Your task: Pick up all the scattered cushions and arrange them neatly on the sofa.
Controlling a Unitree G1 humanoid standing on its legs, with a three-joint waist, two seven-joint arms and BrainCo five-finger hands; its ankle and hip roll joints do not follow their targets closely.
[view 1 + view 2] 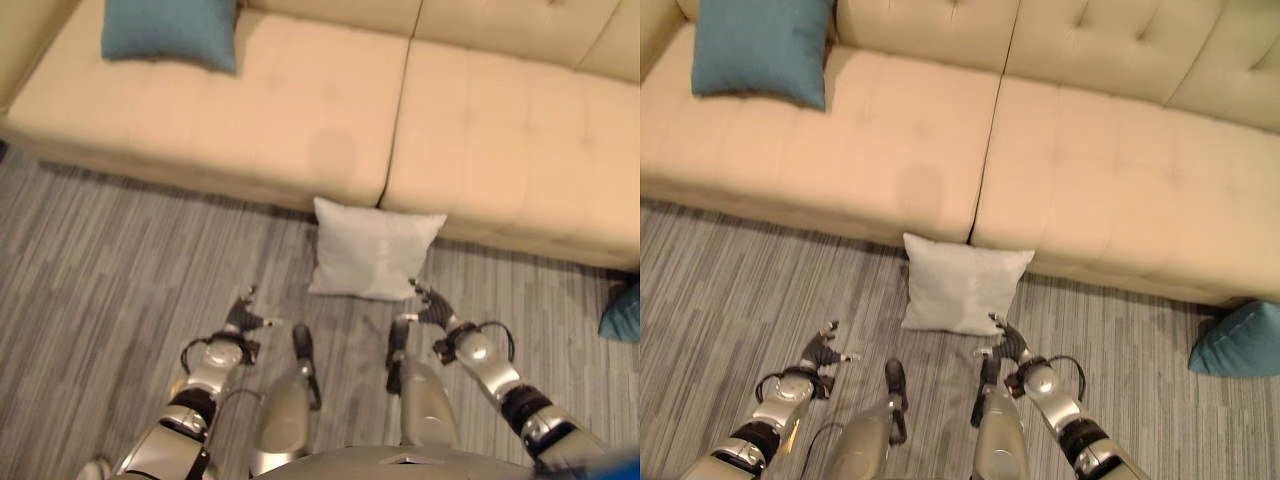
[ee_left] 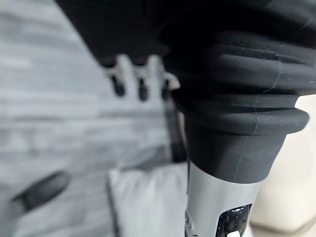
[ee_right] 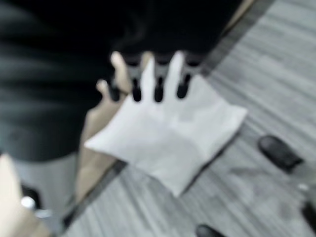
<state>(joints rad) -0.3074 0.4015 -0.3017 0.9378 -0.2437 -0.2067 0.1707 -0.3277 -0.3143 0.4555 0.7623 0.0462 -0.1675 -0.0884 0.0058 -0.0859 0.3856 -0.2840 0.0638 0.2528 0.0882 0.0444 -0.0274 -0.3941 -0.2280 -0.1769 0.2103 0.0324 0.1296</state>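
Beige sofa [image 1: 1090, 170] spanning far side of view; grey striped floor [image 1: 110, 270] lying in front. White cushion [image 1: 960, 285] lying on floor, far edge touching sofa base at seam between seats. Teal cushion [image 1: 762, 48] sitting on left seat against backrest. Second teal cushion [image 1: 1240, 340] lying on floor at far right. Left hand [image 1: 243, 318] hovering near floor, fingers spread, carrying nothing. Right hand [image 1: 1005, 340] hovering at white cushion's near right corner, fingers extended wide, grasping nothing.
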